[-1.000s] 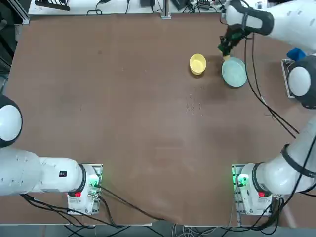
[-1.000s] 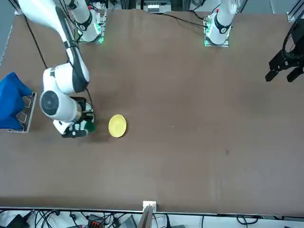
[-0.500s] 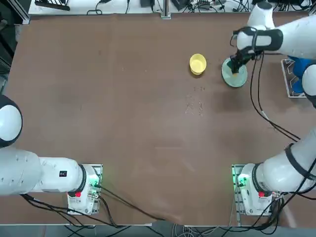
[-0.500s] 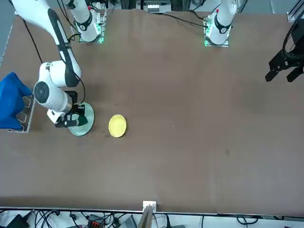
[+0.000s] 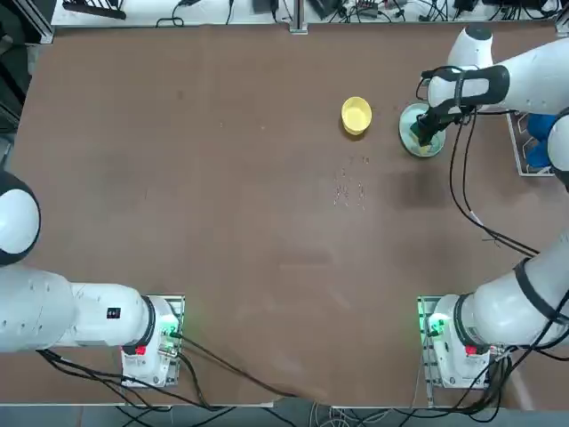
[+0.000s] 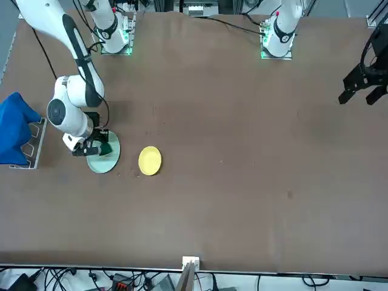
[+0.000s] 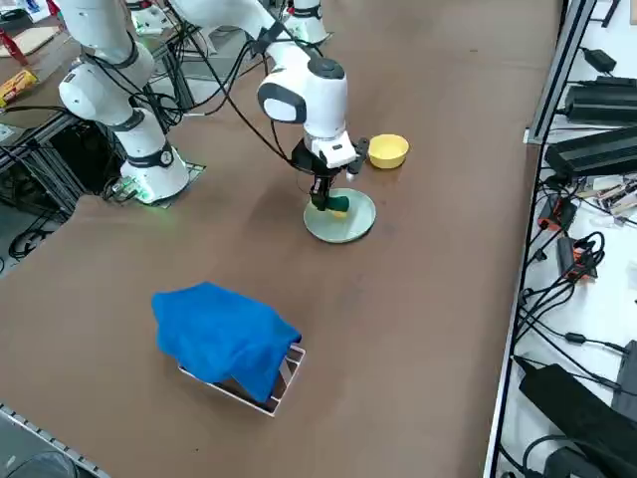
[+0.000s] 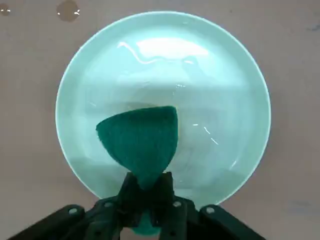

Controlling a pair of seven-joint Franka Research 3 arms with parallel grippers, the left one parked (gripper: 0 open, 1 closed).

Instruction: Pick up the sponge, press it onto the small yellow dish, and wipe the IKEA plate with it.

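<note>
Sponge (image 8: 141,142): pinched in right gripper (image 8: 146,192), carried within several seconds from beyond IKEA plate (image 8: 240,90) down onto its surface. Wiping stage judged begun. Small yellow dish (image 5: 356,115): left just beside plate, apart.

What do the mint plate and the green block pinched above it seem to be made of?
The IKEA plate looks like glazed ceramic or glossy plastic: bright reflections streak its surface. The sponge, held in the right gripper, looks like matte, fibrous scouring pad; the side view shows yellow foam beneath.
</note>
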